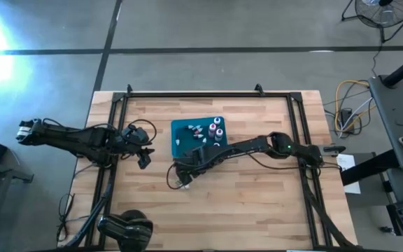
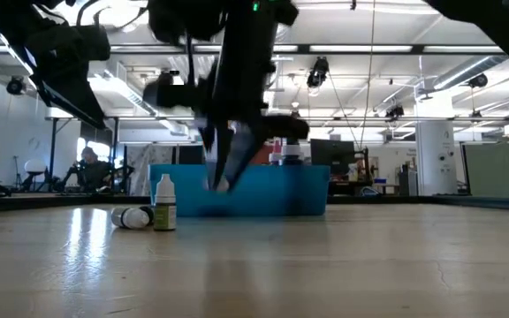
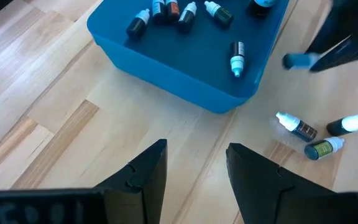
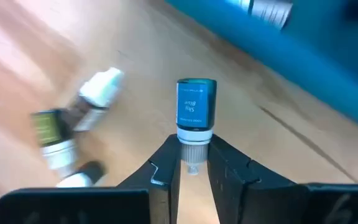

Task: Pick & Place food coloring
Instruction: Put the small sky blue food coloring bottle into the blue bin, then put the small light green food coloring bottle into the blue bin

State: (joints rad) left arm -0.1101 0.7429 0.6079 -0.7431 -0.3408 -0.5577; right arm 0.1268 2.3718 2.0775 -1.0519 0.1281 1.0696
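Right gripper (image 4: 193,169) is pinched nearly closed on the pale cap of a blue vial (image 4: 196,103), lifted clear of the table just beside the bin (image 3: 166,59), apparently so it can pass over the wall. Three more vials (image 3: 297,127) lie near that corner; others already lie inside. Left gripper (image 3: 194,165) waits beside the bin, fingers parted, empty.

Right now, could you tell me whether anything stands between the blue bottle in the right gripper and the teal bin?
Nothing visible does. The right gripper holds the blue bottle by its cap, above bare wood beside the teal bin. The loose bottles lie off to the side, away from the bin.
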